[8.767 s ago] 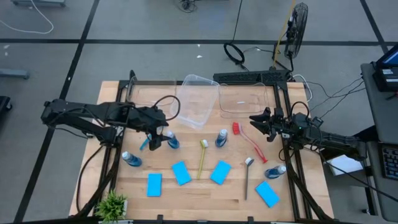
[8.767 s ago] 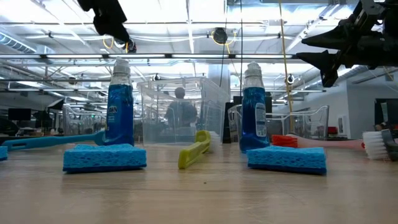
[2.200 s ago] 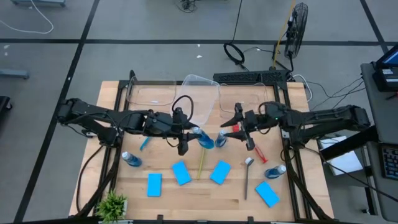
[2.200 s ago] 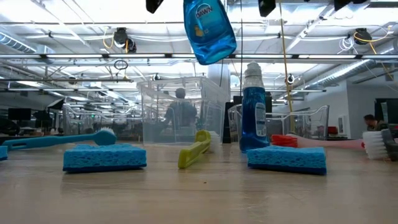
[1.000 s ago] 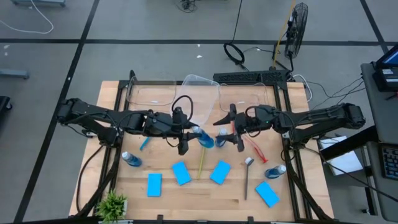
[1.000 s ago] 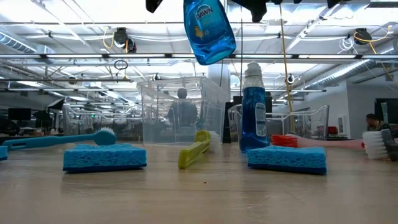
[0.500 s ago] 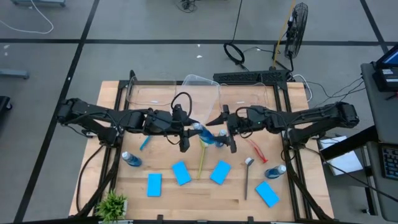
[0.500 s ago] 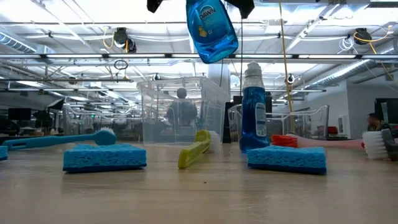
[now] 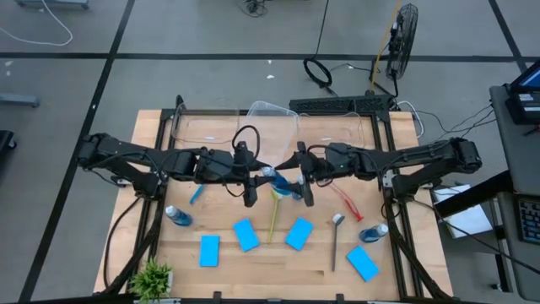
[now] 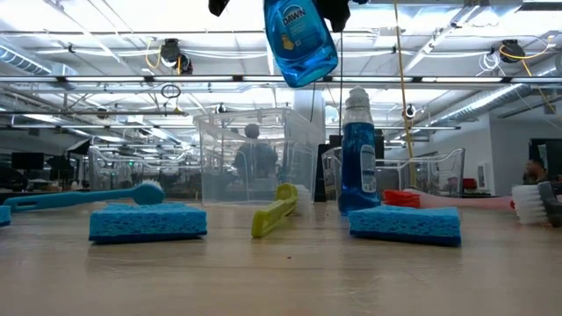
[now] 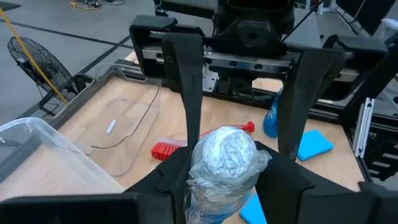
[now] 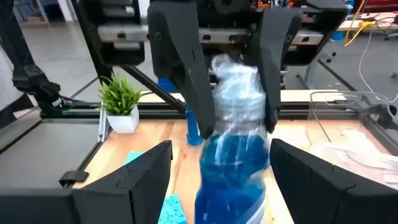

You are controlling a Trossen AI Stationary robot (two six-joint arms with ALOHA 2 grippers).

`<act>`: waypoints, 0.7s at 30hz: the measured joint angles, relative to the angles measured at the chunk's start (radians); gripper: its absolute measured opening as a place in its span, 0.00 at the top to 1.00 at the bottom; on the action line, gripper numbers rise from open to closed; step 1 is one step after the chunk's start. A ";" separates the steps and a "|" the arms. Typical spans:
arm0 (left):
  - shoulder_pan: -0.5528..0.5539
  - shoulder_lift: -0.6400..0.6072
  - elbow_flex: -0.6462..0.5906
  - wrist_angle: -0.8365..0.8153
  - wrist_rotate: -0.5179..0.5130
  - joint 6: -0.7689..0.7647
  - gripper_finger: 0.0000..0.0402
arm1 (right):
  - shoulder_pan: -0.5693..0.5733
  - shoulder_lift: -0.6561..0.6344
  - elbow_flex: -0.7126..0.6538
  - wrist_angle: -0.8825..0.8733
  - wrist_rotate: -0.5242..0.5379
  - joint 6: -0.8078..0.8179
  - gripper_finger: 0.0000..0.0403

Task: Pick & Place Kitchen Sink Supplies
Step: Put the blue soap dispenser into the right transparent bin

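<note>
A bottle of blue liquid (image 10: pixel 300 42) is being held in the air above the middle of the bench (image 9: pixel 253 262), clamped near its cap by the left end effector (image 9: pixel 253 184). The right end effector (image 9: pixel 300 183) is being kept spread wide, its fingers (image 12: pixel 149 171) on either side of the bottle's body.

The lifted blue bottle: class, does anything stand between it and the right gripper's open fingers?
Nothing visible does. The left gripper holds the bottle by its cap end, and the right gripper already straddles it with open fingers.
</note>
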 joint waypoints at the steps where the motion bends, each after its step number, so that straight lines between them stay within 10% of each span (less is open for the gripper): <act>1: 0.000 0.000 0.000 0.002 0.000 0.001 0.65 | 0.000 0.000 0.000 0.003 0.000 0.008 0.35; 21: 0.000 0.045 0.000 0.060 0.009 0.010 0.65 | -0.015 0.038 0.001 0.015 -0.006 0.072 0.36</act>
